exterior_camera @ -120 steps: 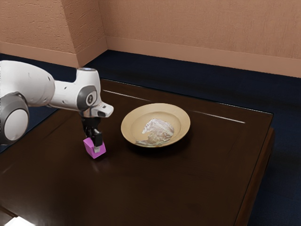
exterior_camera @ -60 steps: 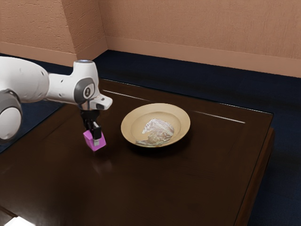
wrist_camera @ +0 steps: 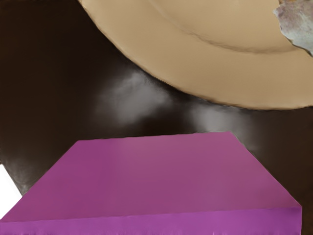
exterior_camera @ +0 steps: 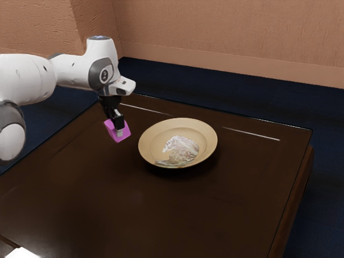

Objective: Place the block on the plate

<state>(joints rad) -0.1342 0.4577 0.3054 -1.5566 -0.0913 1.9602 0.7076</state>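
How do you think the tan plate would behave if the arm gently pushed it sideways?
The plate would probably slide rather than tip, since it is wide and low. The sheen on the table hints at little grip underneath. Its smooth, even shape looks stiff, so I'd expect no bending.

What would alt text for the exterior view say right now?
The gripper holds a pink block in the air over a dark table, toward the exterior view's left from a tan plate. A whitish, crumpled-looking patch shows in the plate. Behind stands a brown wall.
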